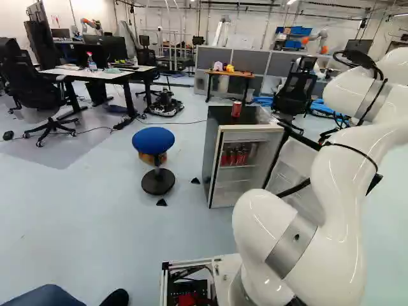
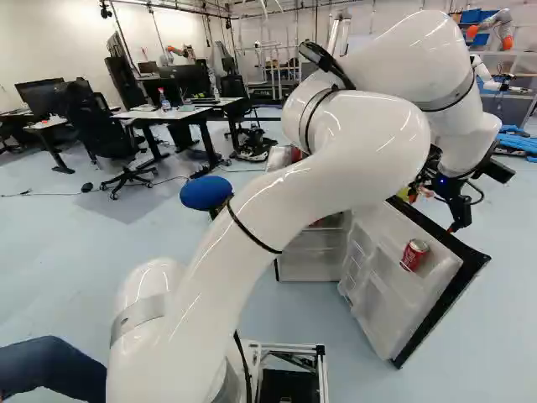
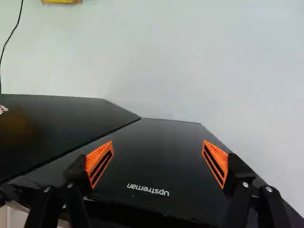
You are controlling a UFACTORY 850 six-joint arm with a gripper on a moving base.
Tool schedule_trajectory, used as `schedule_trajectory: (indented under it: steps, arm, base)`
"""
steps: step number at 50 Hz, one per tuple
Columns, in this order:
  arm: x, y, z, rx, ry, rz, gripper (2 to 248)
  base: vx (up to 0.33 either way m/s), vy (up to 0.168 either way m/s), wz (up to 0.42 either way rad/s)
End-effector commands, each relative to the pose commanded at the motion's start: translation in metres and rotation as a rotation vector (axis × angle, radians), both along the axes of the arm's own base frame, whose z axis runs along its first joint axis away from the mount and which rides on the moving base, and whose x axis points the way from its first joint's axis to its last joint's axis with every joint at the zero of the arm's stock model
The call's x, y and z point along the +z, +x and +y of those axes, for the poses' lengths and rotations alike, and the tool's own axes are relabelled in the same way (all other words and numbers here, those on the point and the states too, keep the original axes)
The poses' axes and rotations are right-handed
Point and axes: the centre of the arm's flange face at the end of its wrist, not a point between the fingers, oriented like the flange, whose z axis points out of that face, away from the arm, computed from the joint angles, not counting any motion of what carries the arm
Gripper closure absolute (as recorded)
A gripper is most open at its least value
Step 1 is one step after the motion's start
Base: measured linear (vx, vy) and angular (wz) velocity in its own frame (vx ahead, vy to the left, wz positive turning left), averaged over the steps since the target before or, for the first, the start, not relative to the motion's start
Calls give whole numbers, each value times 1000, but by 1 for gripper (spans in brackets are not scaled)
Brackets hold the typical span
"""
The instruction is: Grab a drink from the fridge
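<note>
Ahead of the base, the white arm (image 2: 310,176) covers parts of the open fridge (image 1: 213,153) and its door (image 2: 377,277).
In the right base view, the arm hides most of the fridge's body; in the left one, it cuts across the door. The gripper (image 2: 454,225) is small and dark near the door's outer edge, but the wrist view shows it released, orange pads (image 3: 99,164) wide apart above a black panel (image 3: 156,156); whether it touches the panel, I cannot tell. Red cans (image 1: 234,156) stand inside the fridge, partly blurred, another can (image 1: 236,109) is on top, and a single can (image 2: 414,254) sits in the door.
</note>
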Motion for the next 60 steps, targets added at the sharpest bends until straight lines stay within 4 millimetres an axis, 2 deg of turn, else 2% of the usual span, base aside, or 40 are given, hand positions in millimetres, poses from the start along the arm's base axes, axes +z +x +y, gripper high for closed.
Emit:
schedule_trajectory:
  steps: [60]
  arm:
    - [2,-31,25,-17,50,32,3]
  base:
    - [0,0,0]
